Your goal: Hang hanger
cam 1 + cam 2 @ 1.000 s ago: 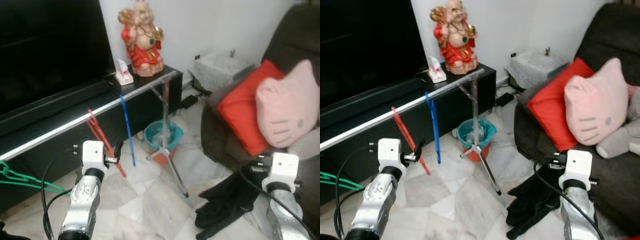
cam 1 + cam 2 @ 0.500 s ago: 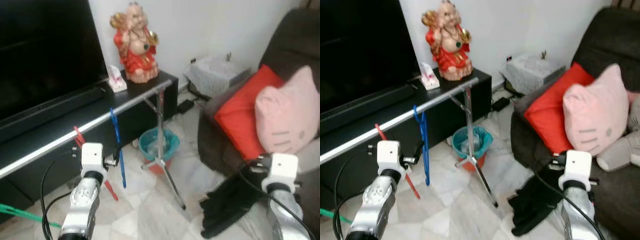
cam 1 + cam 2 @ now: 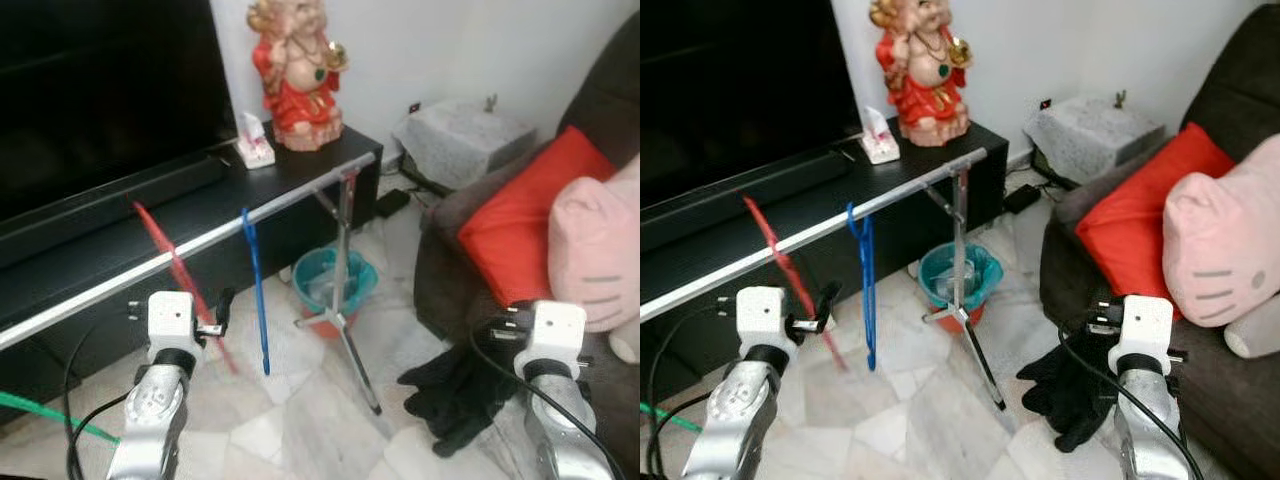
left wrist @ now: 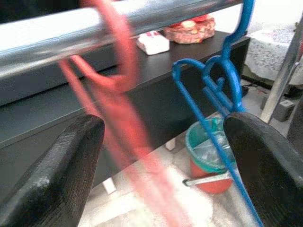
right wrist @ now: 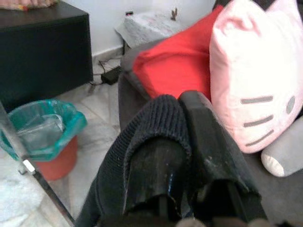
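Two plastic hangers hang on the long shiny metal rail that runs in front of the black TV cabinet. The red plastic hanger has its hook over the rail, and it looks blurry, so it may be swinging. The thin blue plastic hanger hangs just to its right, nearer the rail's metal stand.

The left gripper is near the rail, right by the red hanger. Its two black fingers are spread wide apart and hold nothing. The red hanger sits between them but does not seem to touch them.

The right gripper is low on the right side, by the dark sofa. Its fingers are pressed together.

I think the hanging step is just about done, because the red hanger is on the rail and the fingers have let go. Next the left arm should pull back gently, without bumping either hanger off.
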Tool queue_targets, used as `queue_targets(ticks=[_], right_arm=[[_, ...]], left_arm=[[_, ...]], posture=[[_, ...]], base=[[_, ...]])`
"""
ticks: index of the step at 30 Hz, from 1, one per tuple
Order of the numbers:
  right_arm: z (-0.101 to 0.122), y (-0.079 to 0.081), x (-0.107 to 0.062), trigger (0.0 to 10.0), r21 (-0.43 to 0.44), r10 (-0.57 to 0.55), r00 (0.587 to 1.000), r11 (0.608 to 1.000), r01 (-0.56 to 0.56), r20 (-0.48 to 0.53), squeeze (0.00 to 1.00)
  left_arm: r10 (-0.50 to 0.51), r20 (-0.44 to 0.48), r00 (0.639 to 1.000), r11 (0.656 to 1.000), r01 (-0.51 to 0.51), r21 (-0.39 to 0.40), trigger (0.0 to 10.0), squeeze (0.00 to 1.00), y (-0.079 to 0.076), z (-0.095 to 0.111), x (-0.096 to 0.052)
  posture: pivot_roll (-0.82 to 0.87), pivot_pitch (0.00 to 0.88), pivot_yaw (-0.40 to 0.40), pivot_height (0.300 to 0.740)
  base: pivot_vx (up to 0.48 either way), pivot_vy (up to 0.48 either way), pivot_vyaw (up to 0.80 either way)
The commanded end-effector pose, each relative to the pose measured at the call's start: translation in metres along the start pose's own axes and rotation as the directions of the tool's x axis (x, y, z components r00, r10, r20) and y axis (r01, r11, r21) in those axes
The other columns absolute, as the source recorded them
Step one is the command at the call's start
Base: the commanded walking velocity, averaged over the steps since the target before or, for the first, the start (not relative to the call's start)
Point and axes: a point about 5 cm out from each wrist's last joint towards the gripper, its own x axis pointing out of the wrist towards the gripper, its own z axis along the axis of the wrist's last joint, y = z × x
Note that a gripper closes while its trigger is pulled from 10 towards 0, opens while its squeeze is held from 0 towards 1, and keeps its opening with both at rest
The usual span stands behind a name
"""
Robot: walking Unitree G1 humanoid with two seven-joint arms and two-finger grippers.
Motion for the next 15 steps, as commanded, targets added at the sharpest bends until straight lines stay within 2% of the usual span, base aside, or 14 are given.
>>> queue_targets(ticks=[1, 15], right_arm=[[0.0074, -0.0006, 0.0034, 10.0, 0.0, 0.0, 0.999, 1.0, 0.0, 0.033, 0.0], [0.0078, -0.0001, 0.0036, 10.0, 0.0, 0.002, 0.999, 1.0, -0.002, 0.034, 0.0]], left_arm=[[-0.011, 0.013, 1.0, 1.0, 0.011, -0.003, 10.0, 0.0, 0.0014, 0.0065, -0.0003], [-0.015, 0.011, 1.0, 1.0, 0.015, 0.007, 10.0, 0.0, 0.0024, 0.0076, -0.0016]], posture=[[0.0, 0.0, 0.017, 0.74], [0.0, 0.0, 0.017, 0.74]], base=[[0.0, 0.0, 0.0], [0.0, 0.0, 0.0]])
